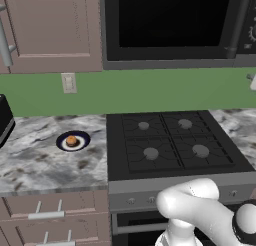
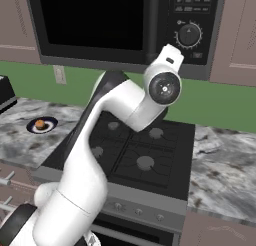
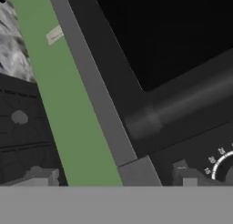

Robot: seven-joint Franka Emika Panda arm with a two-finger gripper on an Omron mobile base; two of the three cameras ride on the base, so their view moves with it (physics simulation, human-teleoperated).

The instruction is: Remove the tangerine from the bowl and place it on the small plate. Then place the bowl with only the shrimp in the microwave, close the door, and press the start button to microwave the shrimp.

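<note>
pincer (image 3: pixel 113 180) hovering wide apart by the shut door (image 2: pixel 95 20), tangerine (image 1: pixel 71 140) sitting plated; start button press seems next.

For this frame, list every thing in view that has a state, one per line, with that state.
door: shut.
microwave: closed, with the hand raised in front of its control panel.
tangerine: resting on the small plate.
small plate: on the counter left of the stove, holding the tangerine.
stove: burners bare.
gripper: open, holding nothing.
</note>
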